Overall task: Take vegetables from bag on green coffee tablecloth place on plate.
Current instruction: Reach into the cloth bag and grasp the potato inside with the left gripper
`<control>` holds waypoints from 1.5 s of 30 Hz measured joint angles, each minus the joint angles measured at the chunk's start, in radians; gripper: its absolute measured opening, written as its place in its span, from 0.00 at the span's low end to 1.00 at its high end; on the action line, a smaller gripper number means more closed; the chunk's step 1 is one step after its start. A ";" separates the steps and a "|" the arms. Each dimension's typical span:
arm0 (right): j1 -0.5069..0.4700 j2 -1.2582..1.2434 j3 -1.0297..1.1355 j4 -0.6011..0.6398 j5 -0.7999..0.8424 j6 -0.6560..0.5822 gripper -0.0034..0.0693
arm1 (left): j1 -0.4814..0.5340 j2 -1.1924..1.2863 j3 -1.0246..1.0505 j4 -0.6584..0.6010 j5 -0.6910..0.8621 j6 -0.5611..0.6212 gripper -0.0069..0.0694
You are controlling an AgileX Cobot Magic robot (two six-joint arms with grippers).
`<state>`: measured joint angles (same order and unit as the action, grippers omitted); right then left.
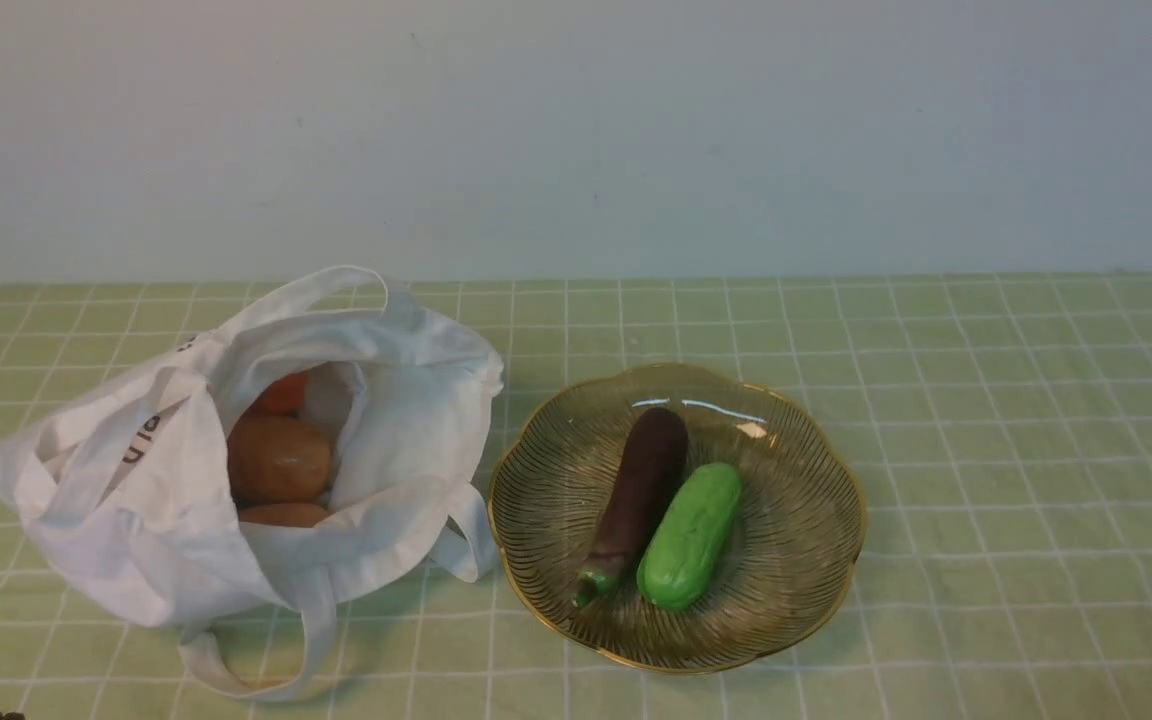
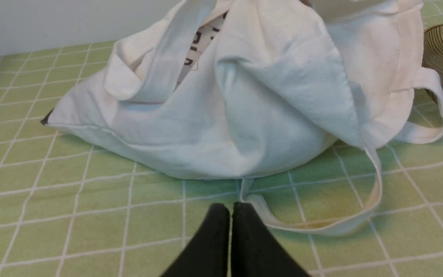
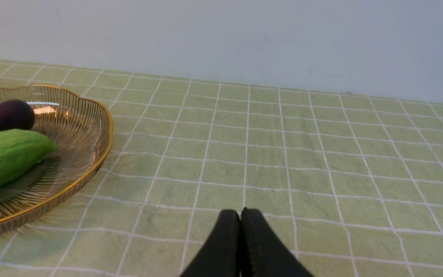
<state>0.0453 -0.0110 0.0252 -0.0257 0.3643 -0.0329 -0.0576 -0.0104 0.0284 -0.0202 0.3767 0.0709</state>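
Cloth was the chief hazard. The white bag [image 1: 136, 500] lay slumped on the green checked tablecloth [image 1: 986, 450] at 9 o'clock from the plate [image 1: 836, 560], close beside it. A brown potato [image 1: 278, 458] sat deep between its soft folds, with an orange-red vegetable [image 1: 281, 395] behind it. A reach into that mouth would likely have pinched fabric along with the potato and dragged the whole bag against the plate. The loose handle loop [image 2: 360, 219], lying just beyond the left end effector [image 2: 231, 215], could also have caught a passing tip. The potato's rounded shape might have let it slip from a shallow grip.

The left end effector was pressed together and empty, and so was the right end effector [image 3: 240, 219], out over bare cloth.

Seen from the front, the bag's long axis ran roughly from 8 to 2 o'clock, with its mouth gaping toward 2 o'clock. On the plate, the eggplant [image 1: 641, 490] and cucumber [image 1: 691, 535] lay side by side, running from 1 to 7 o'clock, with the eggplant's stem at 7.
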 joint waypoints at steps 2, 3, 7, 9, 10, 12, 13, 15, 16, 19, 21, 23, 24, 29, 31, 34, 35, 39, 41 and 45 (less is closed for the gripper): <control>0.000 0.000 0.000 0.000 0.000 0.000 0.03 | 0.000 0.000 0.000 0.000 0.000 0.000 0.08; 0.000 0.000 0.000 0.000 0.000 0.000 0.03 | 0.000 0.000 0.000 0.000 0.000 0.000 0.08; 0.000 0.000 0.000 0.000 0.000 0.000 0.03 | 0.000 0.000 0.000 0.000 0.000 0.000 0.08; 0.000 0.000 0.000 0.000 0.000 0.000 0.03 | 0.000 0.000 0.000 0.000 0.000 0.000 0.08; 0.000 0.000 0.000 0.000 0.000 0.000 0.03 | 0.000 0.000 0.000 0.000 0.000 0.000 0.08; 0.000 0.000 0.000 0.000 0.000 0.000 0.03 | 0.000 0.000 0.000 0.000 0.000 0.000 0.08; 0.000 0.000 0.000 0.000 0.000 0.000 0.03 | 0.000 0.000 0.000 0.000 0.000 0.000 0.08; 0.000 0.000 0.000 0.000 0.000 0.000 0.03 | 0.000 0.000 0.000 0.000 0.000 0.000 0.08; 0.000 0.000 0.000 0.000 0.000 0.000 0.03 | 0.000 0.000 0.000 0.000 0.000 0.000 0.08; 0.000 0.000 0.000 0.000 0.000 0.000 0.03 | 0.000 0.000 0.000 0.000 0.000 0.003 0.08; 0.000 0.000 0.000 0.000 0.000 0.000 0.03 | 0.000 0.000 0.000 -0.015 -0.010 -0.001 0.08; 0.000 0.000 0.000 0.000 0.000 0.000 0.03 | 0.000 0.000 0.001 -0.050 -0.037 -0.017 0.08; 0.000 0.000 0.000 0.000 0.000 0.000 0.03 | 0.000 0.000 0.001 -0.093 -0.069 -0.040 0.08; 0.000 0.000 0.000 0.000 0.000 0.000 0.03 | 0.000 0.000 0.001 -0.336 -0.204 -0.177 0.08; 0.000 0.000 0.000 0.000 0.000 0.000 0.03 | 0.000 0.000 0.001 -0.462 -0.251 -0.224 0.08; 0.000 0.000 0.000 0.000 0.000 0.000 0.03 | 0.000 0.000 0.001 -0.566 -0.287 -0.237 0.08; 0.000 0.000 0.000 0.000 0.000 0.000 0.03 | 0.000 0.000 0.001 -0.597 -0.322 -0.237 0.08; 0.000 0.000 0.000 0.000 0.000 0.000 0.03 | 0.000 0.000 0.001 -0.653 -0.524 -0.237 0.08; 0.000 0.000 0.000 0.000 0.000 0.000 0.03 | 0.000 0.000 -0.024 -0.645 -0.579 -0.236 0.08; 0.000 0.000 0.000 0.000 0.000 0.000 0.03 | 0.000 0.071 -0.197 -0.528 -0.501 -0.189 0.08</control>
<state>0.0453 -0.0110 0.0252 -0.0257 0.3643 -0.0329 -0.0576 0.0602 -0.1686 -0.5485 -0.1238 -0.1185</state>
